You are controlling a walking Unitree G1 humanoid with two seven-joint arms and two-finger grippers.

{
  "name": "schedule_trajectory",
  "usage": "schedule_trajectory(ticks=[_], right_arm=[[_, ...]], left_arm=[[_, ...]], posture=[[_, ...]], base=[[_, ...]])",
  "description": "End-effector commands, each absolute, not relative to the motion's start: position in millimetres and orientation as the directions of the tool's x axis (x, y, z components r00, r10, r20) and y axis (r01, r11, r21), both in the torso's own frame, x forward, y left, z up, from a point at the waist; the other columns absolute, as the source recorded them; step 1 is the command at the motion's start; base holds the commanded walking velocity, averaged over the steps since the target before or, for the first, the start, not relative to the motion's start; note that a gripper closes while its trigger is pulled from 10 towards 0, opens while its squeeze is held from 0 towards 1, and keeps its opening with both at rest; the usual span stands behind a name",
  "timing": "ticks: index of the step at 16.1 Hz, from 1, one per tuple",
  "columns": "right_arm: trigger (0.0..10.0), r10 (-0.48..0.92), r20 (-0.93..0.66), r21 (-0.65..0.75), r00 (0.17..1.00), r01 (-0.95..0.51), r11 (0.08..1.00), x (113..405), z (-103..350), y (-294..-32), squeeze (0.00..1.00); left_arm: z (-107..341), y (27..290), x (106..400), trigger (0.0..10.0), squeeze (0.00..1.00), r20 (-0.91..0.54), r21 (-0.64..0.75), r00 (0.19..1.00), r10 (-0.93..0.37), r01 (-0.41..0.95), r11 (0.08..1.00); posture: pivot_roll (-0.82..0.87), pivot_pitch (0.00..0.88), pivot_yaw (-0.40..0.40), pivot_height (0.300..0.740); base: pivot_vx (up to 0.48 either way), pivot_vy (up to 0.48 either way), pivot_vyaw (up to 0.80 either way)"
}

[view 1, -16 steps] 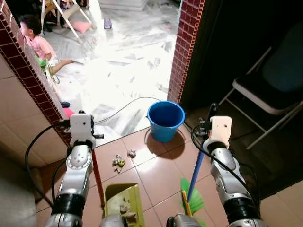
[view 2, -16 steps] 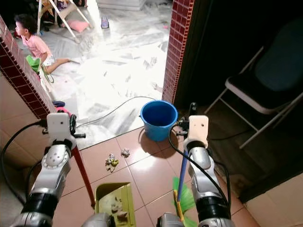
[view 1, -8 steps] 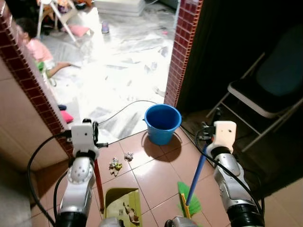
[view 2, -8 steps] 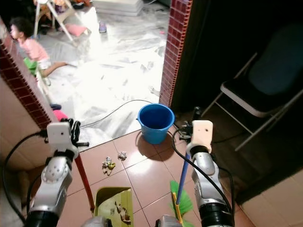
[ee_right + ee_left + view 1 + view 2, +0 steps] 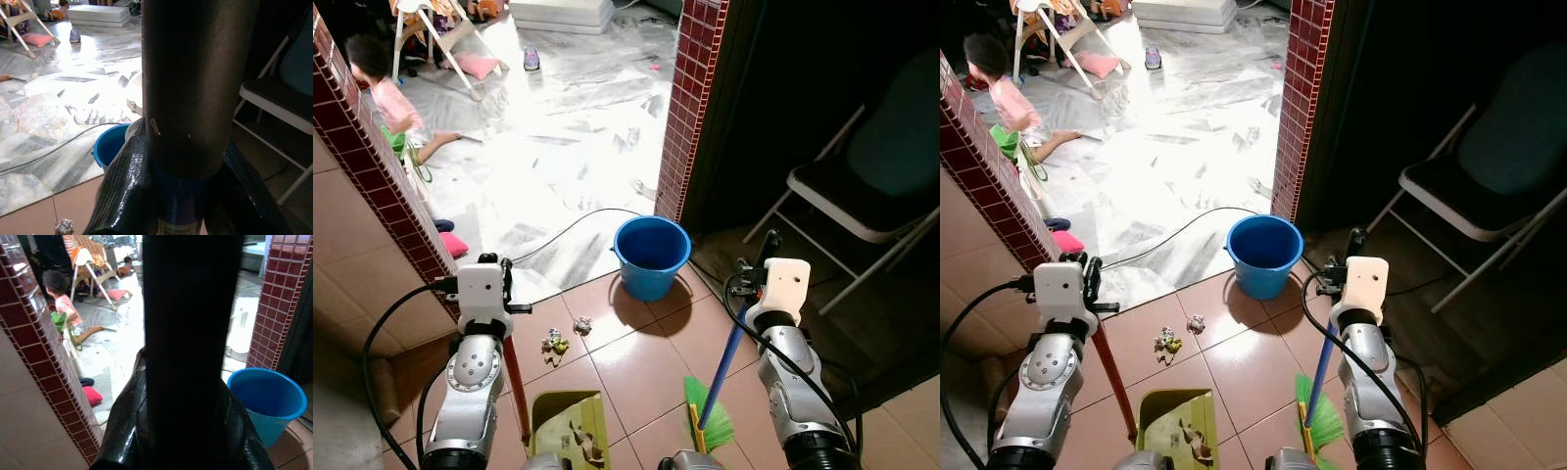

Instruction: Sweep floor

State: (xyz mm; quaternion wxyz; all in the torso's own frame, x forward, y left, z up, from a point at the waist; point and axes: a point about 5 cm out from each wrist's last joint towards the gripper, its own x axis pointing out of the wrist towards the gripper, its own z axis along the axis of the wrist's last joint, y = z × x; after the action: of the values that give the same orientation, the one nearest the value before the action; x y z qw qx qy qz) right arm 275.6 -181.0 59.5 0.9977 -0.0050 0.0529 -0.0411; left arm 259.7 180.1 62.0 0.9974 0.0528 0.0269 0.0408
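Observation:
My left gripper (image 5: pixel 505 290) is shut on the red handle (image 5: pixel 516 377) of a yellow-green dustpan (image 5: pixel 568 426), which rests on the brown tiles with scraps inside. My right gripper (image 5: pixel 751 277) is shut on the blue handle (image 5: pixel 729 352) of a broom, its green bristles (image 5: pixel 710 416) touching the floor. Two small clumps of rubbish (image 5: pixel 555 341) (image 5: pixel 581 324) lie on the tiles ahead of the dustpan. In each wrist view the held handle (image 5: pixel 190 333) (image 5: pixel 181 88) stands dark across the middle.
A blue bucket (image 5: pixel 651 257) stands at the doorway beside a red brick pillar (image 5: pixel 695 98). A folding chair (image 5: pixel 871 186) is in the dark at the right. A brick wall edge (image 5: pixel 372 166) runs on the left. A child (image 5: pixel 386 93) sits on the marble floor; a cable (image 5: pixel 578 220) crosses it.
The whole view has shifted slightly, so the camera moved. Both grippers keep their hold on the handles, and the rubbish and bucket stay in place.

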Motion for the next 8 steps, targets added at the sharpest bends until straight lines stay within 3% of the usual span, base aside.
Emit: schedule_trajectory(ticks=[1,5,8], right_arm=[[10.0,-0.085,-0.105,0.004,0.991,0.086,0.996,276,61,-181,0.0],[10.0,-0.103,-0.097,-0.015,0.99,0.102,0.995,282,65,-190,0.0],[10.0,-0.097,-0.098,-0.014,0.99,0.096,0.995,282,65,-189,0.0]], left_arm=[[60,178,257,10.0,0.0,-0.066,0.117,0.995,0.071,-0.063,0.991],[88,171,266,10.0,0.0,0.032,0.051,0.994,0.105,-0.107,0.993],[109,175,273,10.0,0.0,0.1,0.029,0.985,0.139,-0.143,0.989]], posture=[[-0.03,0.0,0.021,0.74],[-0.03,0.0,0.017,0.74],[-0.03,0.0,0.014,0.74]], base=[[0.0,0.0,0.0],[0.0,0.0,0.0],[0.0,0.0,-0.66]])
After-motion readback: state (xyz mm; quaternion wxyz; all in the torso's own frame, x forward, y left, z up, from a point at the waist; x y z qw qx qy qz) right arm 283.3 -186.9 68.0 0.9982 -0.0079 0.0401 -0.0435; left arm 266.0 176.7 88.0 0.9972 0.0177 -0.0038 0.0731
